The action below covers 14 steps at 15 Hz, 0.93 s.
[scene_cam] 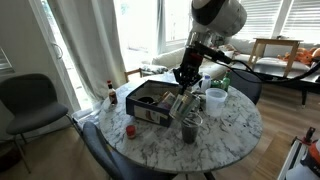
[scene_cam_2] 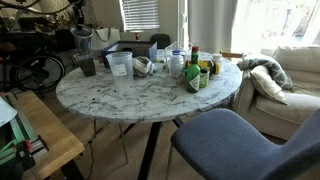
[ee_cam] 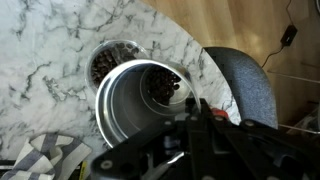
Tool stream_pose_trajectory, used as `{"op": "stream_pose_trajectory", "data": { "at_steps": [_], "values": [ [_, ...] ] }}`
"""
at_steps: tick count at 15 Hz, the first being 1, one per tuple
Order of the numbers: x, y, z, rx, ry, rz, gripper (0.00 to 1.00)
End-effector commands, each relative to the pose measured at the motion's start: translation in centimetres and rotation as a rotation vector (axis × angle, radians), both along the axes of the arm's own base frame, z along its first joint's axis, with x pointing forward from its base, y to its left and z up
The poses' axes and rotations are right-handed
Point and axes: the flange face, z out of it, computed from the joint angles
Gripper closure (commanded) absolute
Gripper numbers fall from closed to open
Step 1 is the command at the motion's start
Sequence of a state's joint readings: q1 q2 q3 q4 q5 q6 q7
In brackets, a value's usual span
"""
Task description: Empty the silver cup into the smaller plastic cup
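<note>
My gripper [scene_cam: 185, 84] is shut on the silver cup [scene_cam: 182, 103] and holds it tilted over the smaller plastic cup [scene_cam: 190, 127], which stands on the marble table [scene_cam: 235, 125]. In the wrist view I look into the silver cup [ee_cam: 125, 110]. Dark pieces lie inside at its bottom. Below it, the smaller plastic cup [ee_cam: 110, 62] holds more dark pieces. The gripper's fingers [ee_cam: 188, 122] are dark at the bottom of that view. In an exterior view the silver cup [scene_cam_2: 81, 40] hangs just above the dark plastic cup [scene_cam_2: 87, 66].
A wider whitish plastic cup [scene_cam: 214, 98] [scene_cam_2: 119, 65] stands close by. A black tray [scene_cam: 150, 100], a small red object [scene_cam: 130, 130] and a bottle [scene_cam: 111, 94] are on the table. Several bottles [scene_cam_2: 195, 70] stand together. Chairs [scene_cam_2: 240, 140] ring the table.
</note>
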<state>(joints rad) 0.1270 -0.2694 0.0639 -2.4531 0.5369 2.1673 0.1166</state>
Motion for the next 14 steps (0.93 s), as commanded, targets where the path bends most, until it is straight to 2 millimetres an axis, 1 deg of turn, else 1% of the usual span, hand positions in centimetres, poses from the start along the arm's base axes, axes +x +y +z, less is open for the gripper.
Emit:
{"op": "stream_pose_trajectory", "data": {
  "at_steps": [1,2,5,7,9,13,14],
  "values": [
    [0.0,0.0,0.1,0.000,0.000,0.000,0.96],
    [0.0,0.0,0.1,0.001,0.000,-0.001,0.99],
    [-0.7,-0.5,-0.2,0.061,-0.011,-0.040,0.99],
    [-1.4,-0.8,-0.2,0.142,-0.018,-0.082,0.99],
    [-2.1,-1.4,-0.7,0.240,-0.034,-0.151,0.99],
    [-3.6,-3.0,-2.8,0.392,-0.095,-0.282,0.99],
    [-4.0,-3.1,-3.7,0.400,-0.115,-0.302,0.99]
  ]
}}
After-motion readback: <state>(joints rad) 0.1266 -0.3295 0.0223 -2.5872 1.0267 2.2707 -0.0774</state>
